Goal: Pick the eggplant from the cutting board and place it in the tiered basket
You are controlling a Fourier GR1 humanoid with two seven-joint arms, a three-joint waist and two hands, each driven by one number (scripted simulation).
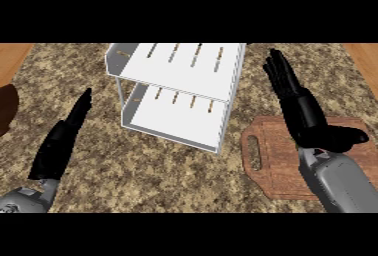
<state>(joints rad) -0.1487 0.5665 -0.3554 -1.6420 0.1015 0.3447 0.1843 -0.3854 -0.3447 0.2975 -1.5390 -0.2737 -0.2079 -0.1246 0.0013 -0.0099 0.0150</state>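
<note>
The white two-tiered basket [177, 85] stands at the back middle of the counter, and both its shelves look bare. A brown wooden cutting board [273, 160] with a handle slot lies at the right. My right hand [303, 107] hovers over the board's far edge, fingers straight and pointing away from me, open. A dark rounded shape [347, 136] sticks out to the right near its wrist; I cannot tell whether it is the thumb or the eggplant. No eggplant shows plainly anywhere. My left hand [63, 137] rests open at the left, fingers up.
A dark brown round object [6, 110] is cut off by the left edge. The speckled stone counter [148, 170] stretches between the hands and in front of the basket. Wooden strips border it at the far left and far right.
</note>
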